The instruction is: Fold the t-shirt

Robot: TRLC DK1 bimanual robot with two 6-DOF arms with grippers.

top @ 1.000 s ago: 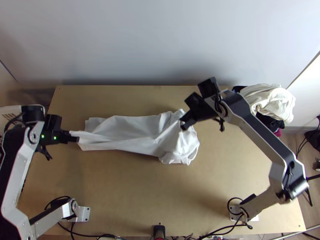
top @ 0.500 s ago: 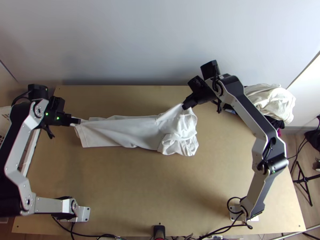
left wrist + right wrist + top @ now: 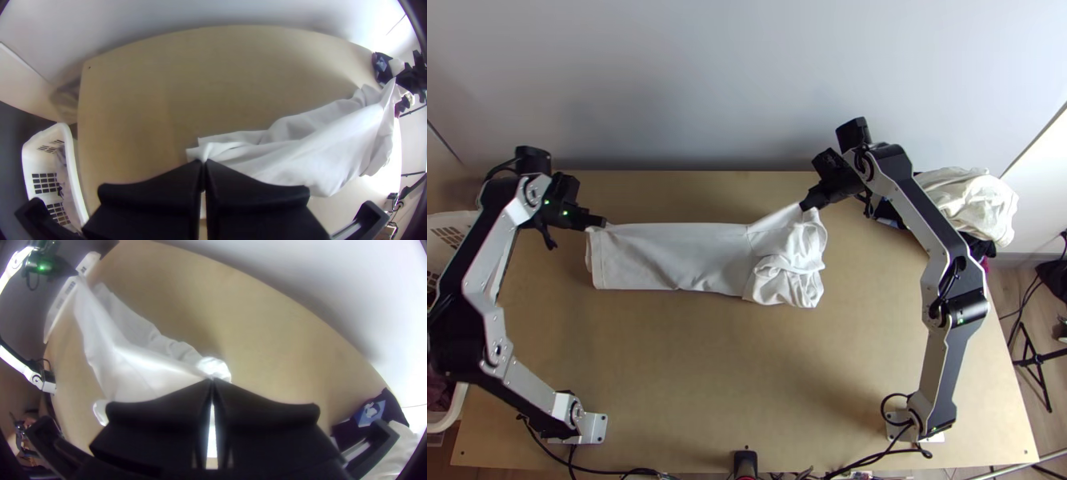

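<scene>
- Currently, the t-shirt [image 3: 667, 256] lies as a long band across the left and middle of the tabletop [image 3: 707, 368], nearer the far edge than the near one, running roughly parallel to both.
- Cloth state: fairly smooth from the left end to past mid-length; right end bunched, with loose folds heaped together. Layer count and position of the sleeves cannot be read.
- Left gripper [image 3: 605, 224]: fingers closed together, pinching the far corner of the band's left end, toward the tabletop's far left corner.
- Right gripper [image 3: 803, 206]: fingers likewise pressed together, gripping the far side of the bunched end; the fabric is drawn up to a peak at the tips. The long side between the two grips looks fairly taut.
- Surroundings: heap of other garments [image 3: 967, 200] at the far right corner of the tabletop; white basket [image 3: 29, 155] beside its left edge.
- Step in hand (judged): straightening and aligning the cloth, probably toward a lengthwise fold. Task seems well short of complete.
- Next move (judged): keep even tension, lower the held side squarely onto the rest, release, then spread the crumpled right end before any crosswise fold.
- Risk: unequal pull could skew the band, or creases could get trapped at the bunched end.
</scene>
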